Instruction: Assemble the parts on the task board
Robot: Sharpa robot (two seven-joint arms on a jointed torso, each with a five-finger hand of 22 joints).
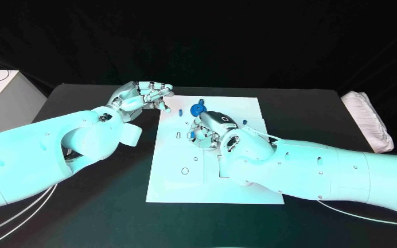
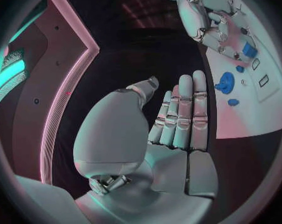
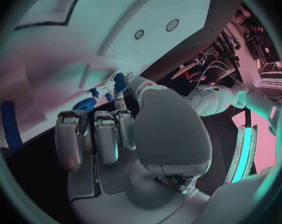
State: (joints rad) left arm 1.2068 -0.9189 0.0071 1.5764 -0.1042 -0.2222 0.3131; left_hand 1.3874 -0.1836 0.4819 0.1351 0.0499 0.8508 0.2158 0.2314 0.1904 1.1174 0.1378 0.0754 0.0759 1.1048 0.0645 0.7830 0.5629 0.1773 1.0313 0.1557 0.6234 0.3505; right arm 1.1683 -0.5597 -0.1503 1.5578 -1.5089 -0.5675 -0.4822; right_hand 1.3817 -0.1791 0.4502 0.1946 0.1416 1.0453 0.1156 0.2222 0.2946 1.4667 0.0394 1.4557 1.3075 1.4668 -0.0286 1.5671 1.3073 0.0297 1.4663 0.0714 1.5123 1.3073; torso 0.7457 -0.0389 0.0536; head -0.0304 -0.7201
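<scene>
The task board (image 1: 217,162) lies flat on the black worktop (image 1: 91,202), and everything here is best placed against it. The right hand (image 1: 217,128) hovers over the board's far half, with a small blue part (image 3: 119,82) pinched at the tips of its fingers (image 3: 122,115); the left wrist view shows the same blue block in that hand's grip. Just beyond that hand, near the board's far edge, a blue gear (image 1: 198,109) rests on the board, and two smaller blue pieces (image 2: 233,102) lie close to it. A small blue peg sits near the board's right edge.

The left hand (image 1: 142,97) waits off the board, just past its far left corner, above bare worktop. Its fingers (image 2: 181,112) are straight and pressed side by side, holding nothing.

The parts look like small, rigid plastic: light, stiff, and probably a little slippery under metal fingertips. A fingertip pinch across flat opposite faces seems safest for the block. The gear would be better taken by its rim or raised hub, since its teeth give a poor seat. Fitting will likely need alignment more than force.
</scene>
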